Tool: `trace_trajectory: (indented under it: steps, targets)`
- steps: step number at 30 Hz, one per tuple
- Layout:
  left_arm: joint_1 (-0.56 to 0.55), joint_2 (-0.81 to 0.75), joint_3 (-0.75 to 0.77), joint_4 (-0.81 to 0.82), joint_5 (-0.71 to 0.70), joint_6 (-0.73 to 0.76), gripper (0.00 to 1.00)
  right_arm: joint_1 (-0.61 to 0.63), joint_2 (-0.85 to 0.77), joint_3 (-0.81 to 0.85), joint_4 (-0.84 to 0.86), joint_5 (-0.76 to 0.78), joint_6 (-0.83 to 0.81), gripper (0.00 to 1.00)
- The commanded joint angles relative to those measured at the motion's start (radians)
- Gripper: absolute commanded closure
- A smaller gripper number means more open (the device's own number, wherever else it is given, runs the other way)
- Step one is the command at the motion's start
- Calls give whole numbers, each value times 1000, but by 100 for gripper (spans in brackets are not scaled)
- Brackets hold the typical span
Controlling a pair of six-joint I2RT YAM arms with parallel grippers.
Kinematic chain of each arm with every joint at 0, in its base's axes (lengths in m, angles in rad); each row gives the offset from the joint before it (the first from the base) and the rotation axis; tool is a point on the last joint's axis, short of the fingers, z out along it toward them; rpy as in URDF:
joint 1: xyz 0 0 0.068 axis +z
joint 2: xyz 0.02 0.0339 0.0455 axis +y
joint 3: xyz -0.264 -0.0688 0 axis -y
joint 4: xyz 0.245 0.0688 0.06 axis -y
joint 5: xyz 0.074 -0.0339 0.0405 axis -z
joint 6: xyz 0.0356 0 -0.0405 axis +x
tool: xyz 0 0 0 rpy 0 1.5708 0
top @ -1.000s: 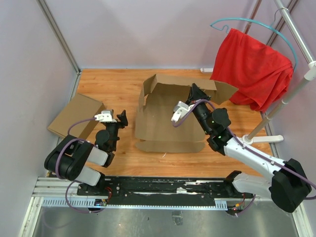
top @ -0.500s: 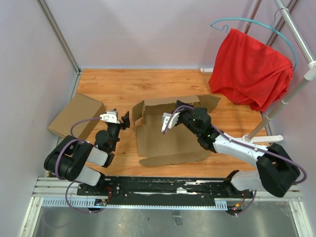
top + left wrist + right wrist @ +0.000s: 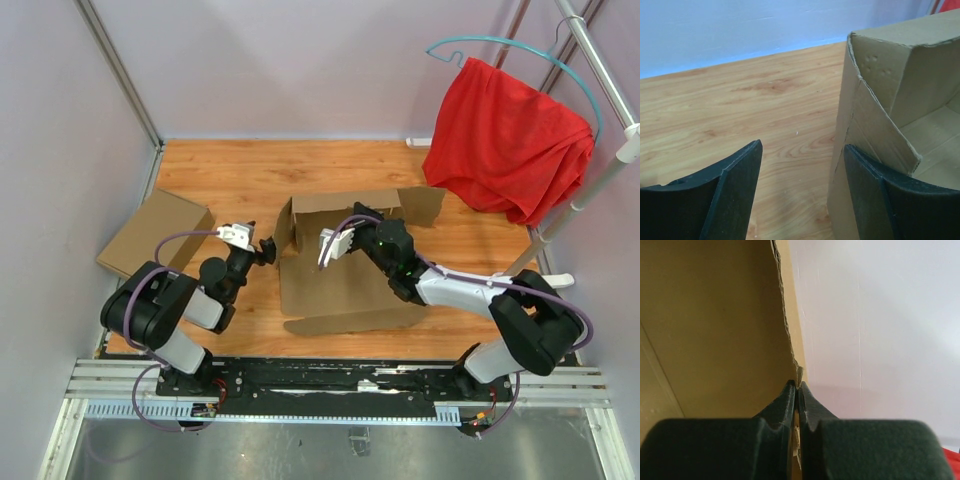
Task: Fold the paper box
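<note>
The paper box [image 3: 345, 285] lies half folded in the middle of the wooden table, its back panel and left wall standing up. My right gripper [image 3: 368, 226] reaches in over the box and is shut on the torn top edge of a standing cardboard panel [image 3: 730, 330]; the fingertips [image 3: 790, 390] pinch it tightly. My left gripper [image 3: 267, 248] stands open at the box's left side. In the left wrist view the box's left wall [image 3: 860, 115] rises just in front of the right finger [image 3: 875, 195], with bare wood between the fingers of this gripper [image 3: 802, 150].
A lighter tan cardboard box [image 3: 155, 235] lies at the left edge of the table. A red cloth [image 3: 510, 150] hangs from a hanger on a rack [image 3: 585, 195] at the back right. Purple walls enclose the table.
The right gripper has moved left and nearer, and the back panel still stands upright. The left gripper has moved right, up to the box's left wall.
</note>
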Motion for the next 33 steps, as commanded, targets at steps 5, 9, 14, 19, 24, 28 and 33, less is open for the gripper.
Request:
trace_trajectory:
  steps: [5,9,14,19,24,28,33]
  targets:
    - [3,83,113,207,133,-35,27,-19,20,45,-11,6,-37,99]
    - [3,91,129,208,157,-57,26,-20,9,37,-16,3,-28,99]
    - [3,59,123,184,140,-46,26,-33,10,59,-41,-1,-12,99]
    - [3,17,151,57,92,-17,26,-73,28,132,-117,-16,45,99]
    - [3,5,174,-23,18,36,26,-97,68,201,-164,-28,46,99]
    - [3,21,207,-63,0,71,26,-108,88,228,-181,-50,49,99]
    - [5,61,251,-73,-10,78,26,-123,105,234,-187,-72,38,99]
